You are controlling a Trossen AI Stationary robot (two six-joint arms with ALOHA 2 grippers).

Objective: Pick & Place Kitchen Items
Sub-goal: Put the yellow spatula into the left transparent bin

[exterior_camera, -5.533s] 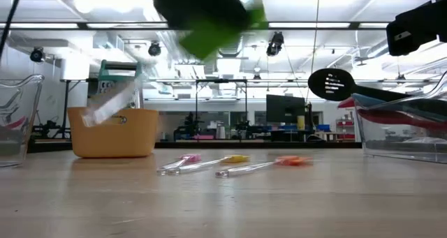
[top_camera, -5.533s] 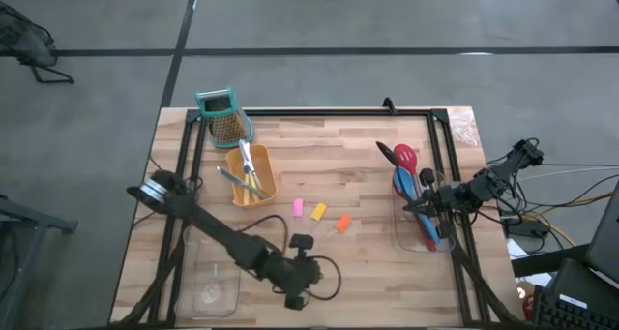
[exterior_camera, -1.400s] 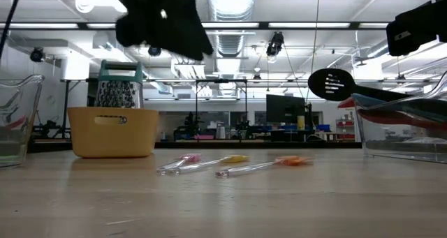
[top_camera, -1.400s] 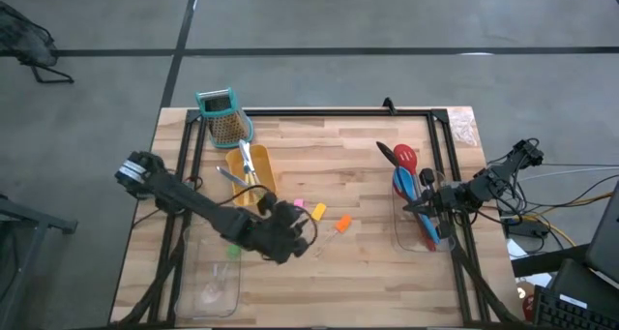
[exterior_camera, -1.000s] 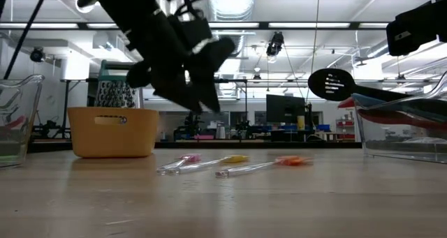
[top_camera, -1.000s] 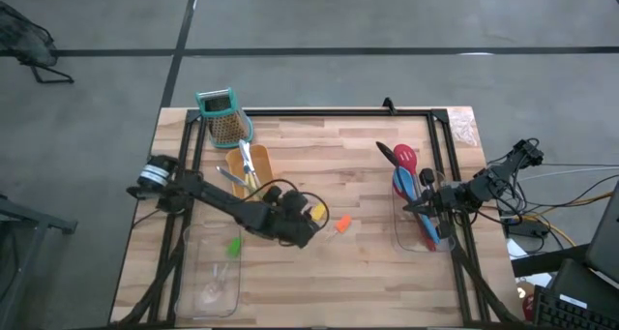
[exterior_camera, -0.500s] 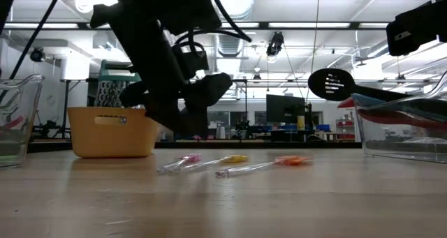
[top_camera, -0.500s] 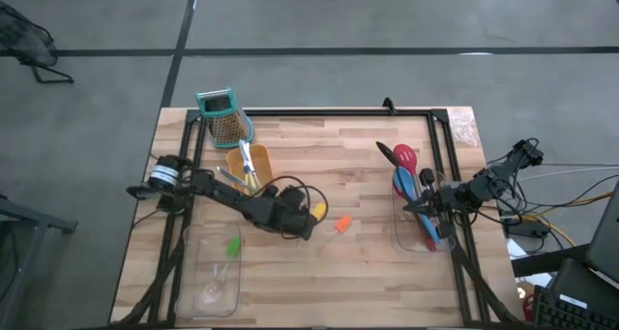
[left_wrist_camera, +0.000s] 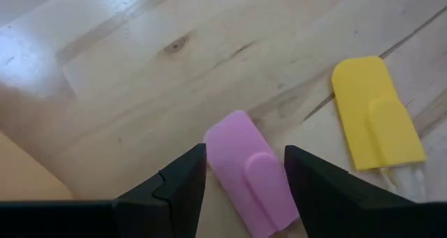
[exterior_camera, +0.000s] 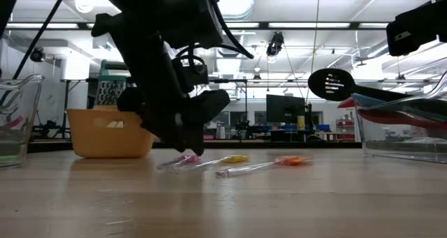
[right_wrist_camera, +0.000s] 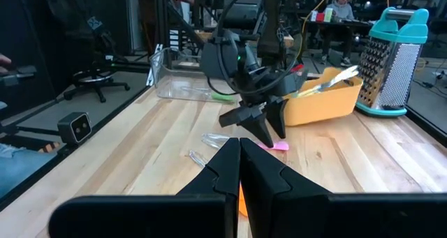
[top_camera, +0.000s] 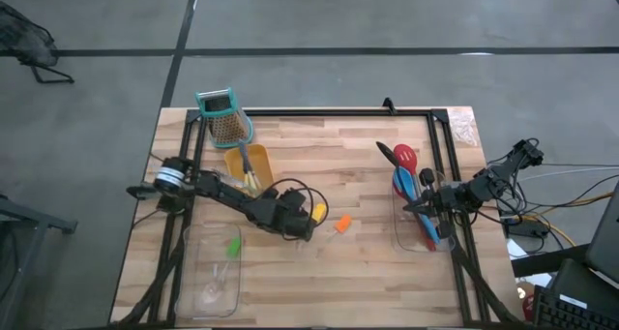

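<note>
Three small clear-handled tools lie flat on the wood mid-table: pink-tipped point(left_wrist_camera: 246, 174), yellow-tipped point(top_camera: 317, 212) and orange-tipped point(top_camera: 341, 224). My left gripper point(left_wrist_camera: 244, 190) is open and slants down low over the pink tip, one finger on each side of it, not touching. The arm hides the pink tool in the high view. A green-tipped tool point(top_camera: 232, 245) lies in the clear tray point(top_camera: 211, 289) at the near left. Red and blue spoons point(top_camera: 404, 170) and a black slotted spoon point(exterior_camera: 334, 83) rest in the right clear tray point(top_camera: 414, 241). My right gripper point(right_wrist_camera: 239, 169) waits shut above that tray.
A yellow tray point(top_camera: 253, 180) holding small tools stands just behind the left gripper, with the teal-topped grater point(top_camera: 224, 117) at the far left. A black frame point(top_camera: 319, 113) runs along the table's edges. Bare wood lies between the small tools and the right tray.
My left gripper has come down toward the pink-tipped tool, tipping further downward, and now hangs just above the wood with its fingers newly opened. The tools on the table have not moved.
</note>
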